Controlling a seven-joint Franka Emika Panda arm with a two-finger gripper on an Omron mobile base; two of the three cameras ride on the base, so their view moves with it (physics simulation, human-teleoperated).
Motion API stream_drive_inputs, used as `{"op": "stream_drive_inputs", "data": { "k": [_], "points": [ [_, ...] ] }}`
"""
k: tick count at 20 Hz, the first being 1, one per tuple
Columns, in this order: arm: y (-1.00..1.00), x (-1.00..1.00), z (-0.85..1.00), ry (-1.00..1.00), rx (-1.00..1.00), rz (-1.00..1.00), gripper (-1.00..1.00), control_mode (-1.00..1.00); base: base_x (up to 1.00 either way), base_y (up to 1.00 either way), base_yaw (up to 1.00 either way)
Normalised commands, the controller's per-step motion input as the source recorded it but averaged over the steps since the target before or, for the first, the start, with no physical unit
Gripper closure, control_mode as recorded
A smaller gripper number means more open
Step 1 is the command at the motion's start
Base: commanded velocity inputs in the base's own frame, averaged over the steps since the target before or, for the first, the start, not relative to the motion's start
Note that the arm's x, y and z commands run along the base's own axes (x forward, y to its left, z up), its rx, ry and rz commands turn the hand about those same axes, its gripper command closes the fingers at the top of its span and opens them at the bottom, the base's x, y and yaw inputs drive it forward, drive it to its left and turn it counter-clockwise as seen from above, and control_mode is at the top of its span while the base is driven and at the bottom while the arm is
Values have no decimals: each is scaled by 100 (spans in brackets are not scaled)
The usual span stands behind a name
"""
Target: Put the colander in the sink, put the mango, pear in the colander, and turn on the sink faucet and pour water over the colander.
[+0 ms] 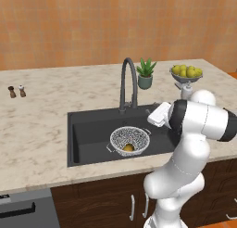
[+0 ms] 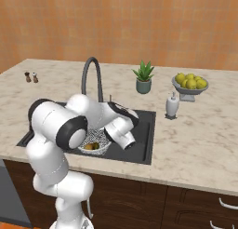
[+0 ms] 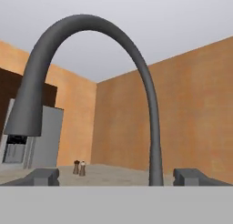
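One colander (image 1: pixel 130 141) sits in the sink (image 1: pixel 88 129), yellow fruit (image 1: pixel 128 148) inside it.
Colander is near the basin's middle in the left base view, roughly below the faucet (image 1: pixel 128 83) spout; the right base view shows it mostly hidden behind the arm, with yellowish fruit visible at its near edge. I can't tell mango from pear. Faucet stands at the sink's back edge. Hand view looks up at the faucet arch from close in: the pincer (image 3: pixel 116 176) is spread wide, fingertips (image 3: pixel 43 175) apart at the bottom corners, faucet stem between them nearer the right tip, nothing pinched. On the counter (image 1: pixel 41 125): potted plant (image 1: pixel 146 73) and footed bowl of yellow fruit (image 1: pixel 186 73) behind the sink, soap dispenser (image 2: pixel 172 105) right of it, two small shakers (image 1: pixel 17 91) far left.
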Motion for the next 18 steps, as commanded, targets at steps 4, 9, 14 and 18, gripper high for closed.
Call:
{"op": "stream_drive_inputs", "data": {
  "k": [4,9,14,18],
  "points": [
    [3,33,5,0,15,0,-100,-100,0,0,0],
    [2,48,0,10,0,0,-100,-100,0,0,0],
    [4,48,0,10,0,0,-100,-100,0,0,0],
    [12,44,0,6,-2,0,-100,-100,0,0,0]
  ]
}}
